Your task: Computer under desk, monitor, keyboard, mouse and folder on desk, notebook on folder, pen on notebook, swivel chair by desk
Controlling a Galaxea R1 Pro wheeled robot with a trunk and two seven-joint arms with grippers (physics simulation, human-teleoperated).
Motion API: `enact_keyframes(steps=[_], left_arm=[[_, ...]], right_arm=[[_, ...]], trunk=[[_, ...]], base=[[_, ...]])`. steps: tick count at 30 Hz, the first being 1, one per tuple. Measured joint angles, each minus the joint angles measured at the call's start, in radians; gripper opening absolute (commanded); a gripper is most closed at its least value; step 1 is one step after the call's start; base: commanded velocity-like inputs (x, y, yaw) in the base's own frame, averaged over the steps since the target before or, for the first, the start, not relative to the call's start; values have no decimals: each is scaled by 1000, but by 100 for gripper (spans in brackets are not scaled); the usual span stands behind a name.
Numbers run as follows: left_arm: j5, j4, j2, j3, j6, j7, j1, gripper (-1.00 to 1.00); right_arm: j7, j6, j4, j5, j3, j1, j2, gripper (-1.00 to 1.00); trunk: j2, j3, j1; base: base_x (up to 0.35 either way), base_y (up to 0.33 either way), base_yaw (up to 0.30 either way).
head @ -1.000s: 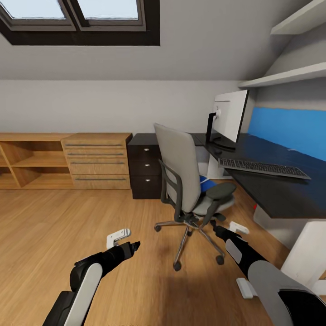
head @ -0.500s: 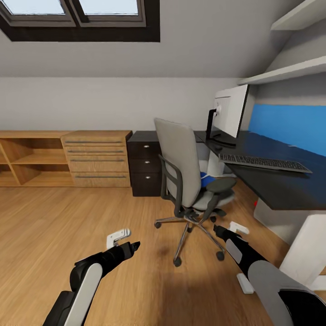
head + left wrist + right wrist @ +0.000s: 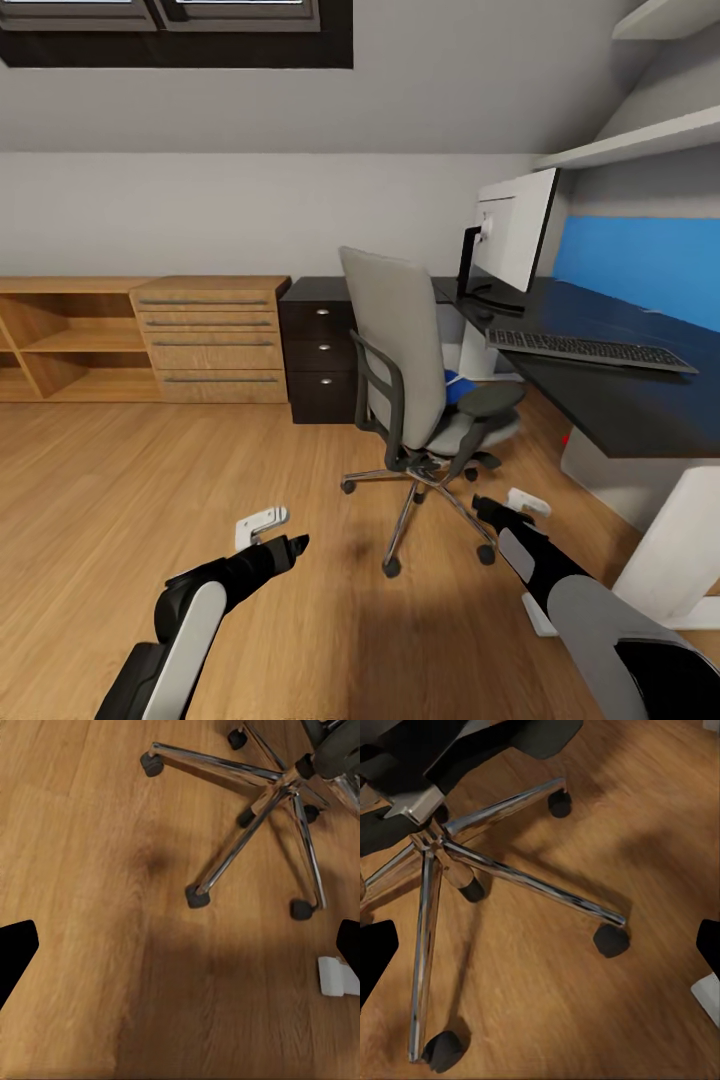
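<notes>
While monitor (image 3: 515,240) and keyboard (image 3: 590,349) sit on the desk (image 3: 640,405), still to move: folder (image 3: 459,386) on the swivel chair (image 3: 420,380); left hand (image 3: 290,547) and right hand (image 3: 487,510) spread, empty.

Swivel chair (image 3: 420,400): grey tall back, black armrests, chrome five-star base on castors; upright on wood floor, just ahead of both sets of jaws, base filling space beyond them. Folder (image 3: 458,388): bright blue, small part visible on chair seat, behind backrest. Desk (image 3: 620,400): glossy black top, blue back panel, black three-drawer unit; beyond chair, right of jaws. Monitor (image 3: 515,245): white back, upright on desk. Keyboard (image 3: 590,349): dark, flat on desk, just beside monitor.
</notes>
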Motion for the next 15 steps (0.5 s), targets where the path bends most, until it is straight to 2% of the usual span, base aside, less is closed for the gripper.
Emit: enact_keyframes(steps=[3,6,8,12,15], left_arm=[[-1,18,1,1,0,-1,0,100],[-2,25,2,1,-1,-2,0,100],[-3,27,3,1,-2,-2,0,100],[-4,28,3,1,-2,-2,0,100],[-4,29,3,2,-2,-2,0,100]], right_arm=[[-1,-69,3,19,8,1,0,100],[-5,-139,6,73,23,2,0,100],[-22,-178,8,142,32,2,0,100],[-61,-194,9,192,33,2,-2,100],[-79,-196,9,206,33,0,-15,100]], trunk=[[0,0,0],[0,0,0],[0,0,0],[0,0,0],[0,0,0]], base=[[0,0,0],[0,0,0],[0,0,0],[0,0,0],[0,0,0]])
